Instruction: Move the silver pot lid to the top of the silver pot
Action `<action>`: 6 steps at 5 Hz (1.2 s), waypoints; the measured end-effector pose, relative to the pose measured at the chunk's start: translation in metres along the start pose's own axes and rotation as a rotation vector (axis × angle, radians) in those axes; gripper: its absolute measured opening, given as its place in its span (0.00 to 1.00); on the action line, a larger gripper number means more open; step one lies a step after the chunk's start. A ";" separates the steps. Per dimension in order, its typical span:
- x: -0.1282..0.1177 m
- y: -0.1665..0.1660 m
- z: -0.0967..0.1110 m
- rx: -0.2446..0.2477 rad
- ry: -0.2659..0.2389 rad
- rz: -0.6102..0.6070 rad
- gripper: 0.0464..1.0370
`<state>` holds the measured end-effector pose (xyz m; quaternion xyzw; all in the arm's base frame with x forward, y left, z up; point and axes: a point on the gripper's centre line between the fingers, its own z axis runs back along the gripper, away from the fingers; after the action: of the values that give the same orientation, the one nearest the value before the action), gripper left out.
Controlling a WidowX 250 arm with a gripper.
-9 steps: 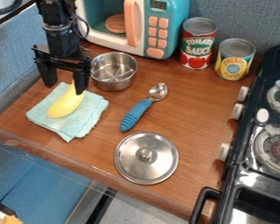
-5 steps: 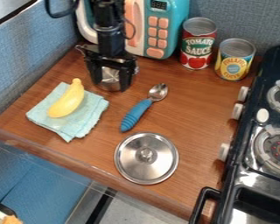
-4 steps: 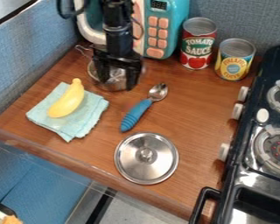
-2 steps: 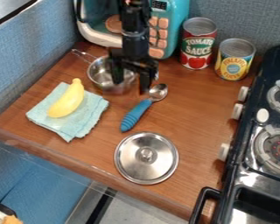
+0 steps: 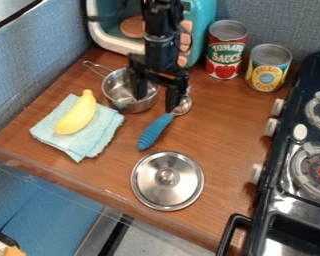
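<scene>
Can see the black pincer [image 5: 156, 103] spread wide above the far part of the wooden worktop [image 5: 219, 130], with one finger over the mouth of the silver pot [image 5: 125, 102] and the other just beside the bowl of the spoon [image 5: 152, 136]. Can make out nothing gripped in it; cannot tell about contact with the pot or spoon.

Find the silver pot lid [image 5: 148, 185] flat on the worktop, knob up, close to the near edge and well apart from the pot. See the pot upright and uncovered at far left, with its wire handle towards the far left. Note the spoon between pot and lid, with its blue grip slanting near and left.

To the left, find a yellow banana [image 5: 74, 119] on top of a folded light-blue cloth [image 5: 89, 146]. At the far side, see a teal and white toy microwave [image 5: 201, 32], then, to its right, a red can [image 5: 224, 59] and a yellow can [image 5: 267, 71], both upright. Along the right, notice a black stove [image 5: 311, 67] with pale knobs facing the worktop.
</scene>
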<state>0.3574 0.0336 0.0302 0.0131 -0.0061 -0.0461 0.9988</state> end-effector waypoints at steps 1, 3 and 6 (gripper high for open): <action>-0.004 0.000 -0.007 0.005 0.012 -0.006 0.96; -0.065 -0.043 -0.004 0.005 0.018 -0.120 0.96; -0.095 -0.083 -0.039 0.023 0.019 -0.186 0.96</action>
<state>0.2555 -0.0397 -0.0120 0.0257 0.0041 -0.1387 0.9900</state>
